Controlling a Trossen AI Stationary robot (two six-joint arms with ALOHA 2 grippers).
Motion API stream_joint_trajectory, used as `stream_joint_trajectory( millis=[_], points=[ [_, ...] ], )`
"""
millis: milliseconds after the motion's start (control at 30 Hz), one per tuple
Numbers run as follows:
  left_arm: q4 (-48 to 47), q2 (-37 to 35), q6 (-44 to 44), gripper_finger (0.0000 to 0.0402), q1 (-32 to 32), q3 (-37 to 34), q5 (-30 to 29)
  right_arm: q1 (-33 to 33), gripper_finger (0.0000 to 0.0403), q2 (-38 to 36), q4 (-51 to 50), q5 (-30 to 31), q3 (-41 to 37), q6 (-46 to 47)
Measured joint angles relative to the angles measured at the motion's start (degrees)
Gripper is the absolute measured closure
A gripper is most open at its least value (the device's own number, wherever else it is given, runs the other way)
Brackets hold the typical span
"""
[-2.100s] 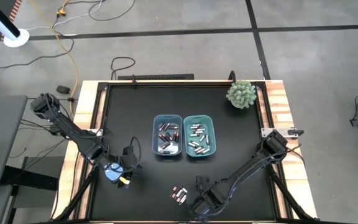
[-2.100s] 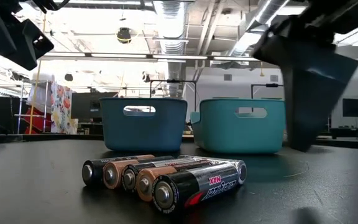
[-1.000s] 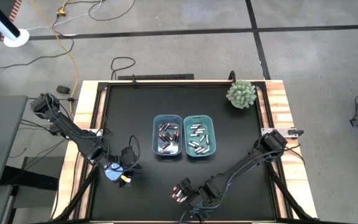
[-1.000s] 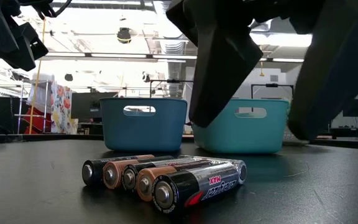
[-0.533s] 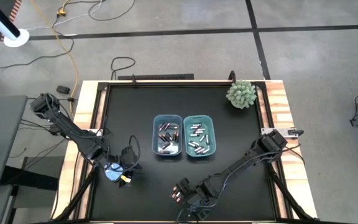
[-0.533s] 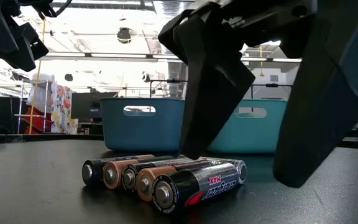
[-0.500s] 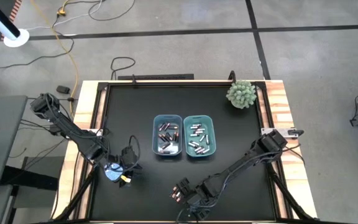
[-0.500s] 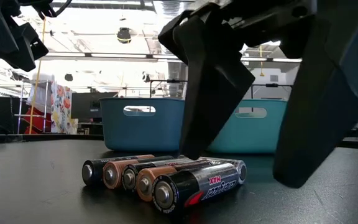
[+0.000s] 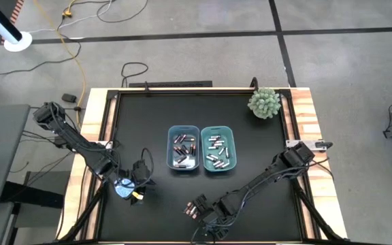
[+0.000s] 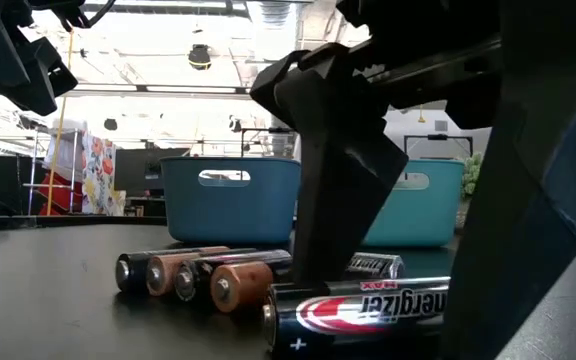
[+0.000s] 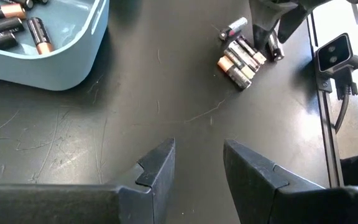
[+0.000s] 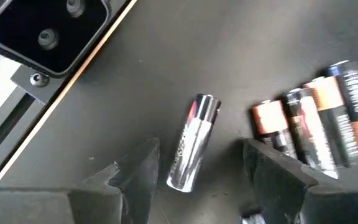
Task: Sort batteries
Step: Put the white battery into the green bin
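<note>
- The right gripper (image 12: 197, 171) stands open, empty, straddling one silver battery (image 12: 192, 151) beside the loose pile (image 12: 319, 124) near the table's front edge.
- Its length runs along the gap.
- The left gripper (image 11: 197, 165) waits open, farther off.

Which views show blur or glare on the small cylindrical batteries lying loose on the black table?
Right wrist view: the silver cylindrical battery between the right gripper fingers is smeared, with bright streaks along its body. Low view: the black and red battery in front is soft, with a gloss on its label; ceiling lights behind are very bright. Left wrist view: the loose batteries look sharp.
</note>
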Motion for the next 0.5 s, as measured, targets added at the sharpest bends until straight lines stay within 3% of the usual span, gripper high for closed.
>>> stream_joint_trajectory(
  millis=[500],
  points=[
    [0.02, 0.00, -0.09, 0.0270, 0.00, 0.00, 0.02, 0.02, 0.0290, 0.00, -0.10, 0.03, 0.00, 1.20]
  ],
)
